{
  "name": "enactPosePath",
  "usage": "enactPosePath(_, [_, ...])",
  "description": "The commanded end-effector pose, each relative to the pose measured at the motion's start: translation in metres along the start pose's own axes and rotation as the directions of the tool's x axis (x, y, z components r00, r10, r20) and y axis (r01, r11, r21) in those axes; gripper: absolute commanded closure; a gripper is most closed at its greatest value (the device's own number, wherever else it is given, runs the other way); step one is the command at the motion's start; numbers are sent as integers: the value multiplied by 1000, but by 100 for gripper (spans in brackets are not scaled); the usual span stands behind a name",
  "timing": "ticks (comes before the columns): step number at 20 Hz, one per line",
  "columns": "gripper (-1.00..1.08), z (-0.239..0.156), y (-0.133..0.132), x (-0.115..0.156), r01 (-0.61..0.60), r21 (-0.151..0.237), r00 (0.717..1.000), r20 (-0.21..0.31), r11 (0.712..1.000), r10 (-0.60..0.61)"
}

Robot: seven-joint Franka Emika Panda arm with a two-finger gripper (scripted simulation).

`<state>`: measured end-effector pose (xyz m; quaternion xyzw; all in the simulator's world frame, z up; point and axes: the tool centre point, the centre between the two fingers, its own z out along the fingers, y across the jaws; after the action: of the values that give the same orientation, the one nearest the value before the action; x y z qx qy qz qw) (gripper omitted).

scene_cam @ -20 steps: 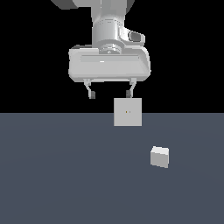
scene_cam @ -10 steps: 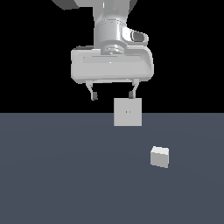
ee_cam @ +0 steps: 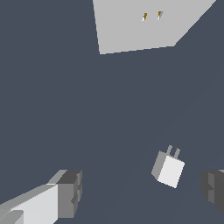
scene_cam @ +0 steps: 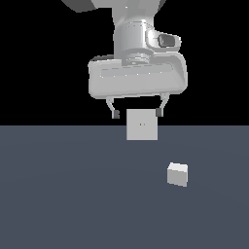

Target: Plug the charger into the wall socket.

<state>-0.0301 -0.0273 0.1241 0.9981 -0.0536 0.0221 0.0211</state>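
Note:
The charger (scene_cam: 177, 174) is a small off-white block lying on the dark grey floor at the exterior view's right. In the wrist view the charger (ee_cam: 168, 168) shows two short prongs pointing toward the wall socket (ee_cam: 144, 22). The wall socket (scene_cam: 142, 125) is a flat upright pale square plate with two tiny dots at its centre. My gripper (scene_cam: 137, 113) hangs open and empty high above the floor, its fingertips level with the plate's top edge. In the wrist view the charger lies between my two fingers (ee_cam: 65, 194), nearer one of them.
The dark grey floor (scene_cam: 63, 194) spreads across the lower half of the exterior view, with a black background behind it. Nothing else stands on it.
The gripper has moved a little toward the exterior view's right and slightly lower. The charger and the socket have not moved.

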Motion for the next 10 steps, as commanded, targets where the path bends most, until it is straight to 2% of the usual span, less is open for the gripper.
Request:
enactPosePath(1, [-92, 6, 9, -4, -44, -2, 999, -26, 999, 44])
enactPosePath(10, [-92, 32, 40, -22, -209, 1, 970, -126, 978, 207])
